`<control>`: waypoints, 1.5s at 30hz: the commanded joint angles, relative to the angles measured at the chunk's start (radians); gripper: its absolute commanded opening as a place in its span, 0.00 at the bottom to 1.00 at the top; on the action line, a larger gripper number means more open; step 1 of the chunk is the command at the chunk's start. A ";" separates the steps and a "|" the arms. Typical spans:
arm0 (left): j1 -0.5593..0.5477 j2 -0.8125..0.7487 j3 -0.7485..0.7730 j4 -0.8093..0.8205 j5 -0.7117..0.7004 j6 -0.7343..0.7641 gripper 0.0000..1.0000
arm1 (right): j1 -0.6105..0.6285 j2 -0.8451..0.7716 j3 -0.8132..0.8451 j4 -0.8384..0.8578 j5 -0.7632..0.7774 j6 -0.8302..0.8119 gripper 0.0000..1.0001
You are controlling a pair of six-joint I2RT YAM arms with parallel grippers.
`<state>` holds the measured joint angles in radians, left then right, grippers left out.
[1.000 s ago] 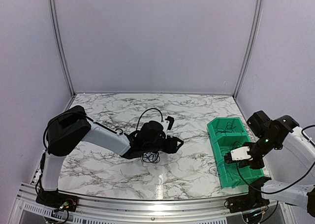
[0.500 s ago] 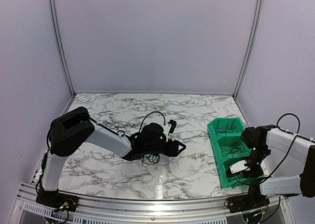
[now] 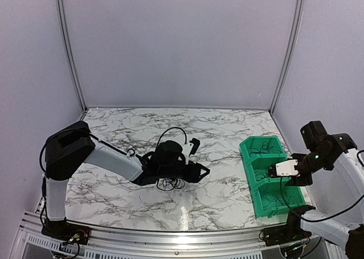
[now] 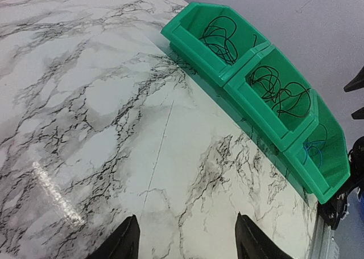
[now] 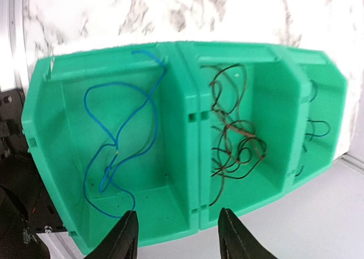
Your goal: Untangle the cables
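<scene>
A small tangle of dark cables (image 3: 170,183) lies on the marble table just under my left wrist, behind the left gripper (image 3: 200,172). In the left wrist view that gripper (image 4: 187,243) is open over bare marble, nothing between its fingertips. My right gripper (image 3: 281,176) hovers over the green bins (image 3: 255,156). Seen from the right wrist, it (image 5: 177,237) is open and empty above the bin divider. A blue cable (image 5: 119,139) lies in the left compartment, dark cables (image 5: 233,139) in the middle one, and another dark strand (image 5: 315,127) in the right one.
The row of green bins (image 4: 242,71) stands at the table's right side, close to the right arm's base. White walls close off the back and both sides. The metal rail (image 3: 182,236) runs along the near edge.
My right gripper dipped toward the near bin compartment, came back up and now stands open. The left arm has shifted slightly to the left over the tangle.
</scene>
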<state>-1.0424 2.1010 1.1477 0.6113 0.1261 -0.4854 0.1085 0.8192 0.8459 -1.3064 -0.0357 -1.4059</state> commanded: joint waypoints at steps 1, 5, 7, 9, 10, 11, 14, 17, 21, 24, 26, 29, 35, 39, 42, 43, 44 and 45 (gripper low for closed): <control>0.014 -0.157 -0.047 -0.127 -0.077 0.073 0.59 | -0.004 -0.016 0.114 0.052 -0.237 0.100 0.49; 0.020 -0.261 -0.055 -0.398 -0.223 0.103 0.60 | -0.004 0.008 0.143 0.235 -0.396 0.343 0.51; 0.026 -0.299 -0.036 -0.561 -0.313 0.081 0.59 | -0.004 0.037 0.140 0.303 -0.461 0.425 0.50; 0.030 -0.327 -0.032 -0.685 -0.370 0.068 0.59 | -0.004 0.066 0.129 0.350 -0.536 0.441 0.50; 0.031 -0.344 -0.038 -0.727 -0.382 0.053 0.59 | -0.004 0.081 0.120 0.374 -0.563 0.447 0.50; 0.034 -0.358 -0.051 -0.760 -0.386 0.037 0.58 | -0.004 0.098 0.110 0.403 -0.589 0.455 0.49; 0.045 -0.394 -0.084 -0.807 -0.365 -0.011 0.55 | 0.011 0.143 0.063 0.537 -0.672 0.532 0.48; 0.072 -0.401 -0.097 -0.832 -0.345 -0.043 0.49 | 0.092 0.201 0.020 0.722 -0.709 0.658 0.47; 0.123 -0.368 -0.089 -0.846 -0.267 -0.052 0.43 | 0.268 0.298 0.017 0.861 -0.696 0.785 0.45; 0.136 -0.347 -0.081 -0.848 -0.224 -0.041 0.43 | 0.368 0.372 0.024 0.926 -0.703 0.840 0.44; 0.140 -0.326 -0.069 -0.848 -0.202 -0.031 0.43 | 0.397 0.416 0.042 0.928 -0.703 0.838 0.44; 0.141 -0.285 -0.046 -0.848 -0.183 -0.019 0.41 | 0.406 0.464 0.069 0.913 -0.695 0.828 0.43; 0.143 -0.233 -0.004 -0.849 -0.180 -0.019 0.37 | 0.414 0.484 0.078 0.917 -0.692 0.834 0.43; 0.143 -0.307 -0.014 -0.882 -0.315 -0.043 0.42 | 0.415 0.471 0.064 0.917 -0.663 0.827 0.43; 0.142 -0.379 -0.056 -0.874 -0.368 -0.051 0.47 | 0.415 0.457 0.043 0.930 -0.650 0.825 0.43; 0.142 -0.401 -0.079 -0.844 -0.353 -0.043 0.48 | 0.414 0.456 0.036 0.935 -0.645 0.823 0.44; 0.141 -0.417 -0.100 -0.799 -0.330 -0.033 0.48 | 0.414 0.455 0.027 0.941 -0.642 0.822 0.44; 0.142 -0.422 -0.114 -0.772 -0.290 -0.025 0.49 | 0.414 0.455 0.020 0.945 -0.641 0.821 0.44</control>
<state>-0.9005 1.7645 1.0904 -0.2283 -0.1726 -0.5240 0.5133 1.2945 0.8722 -0.3992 -0.6968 -0.5919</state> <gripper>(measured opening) 0.479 0.440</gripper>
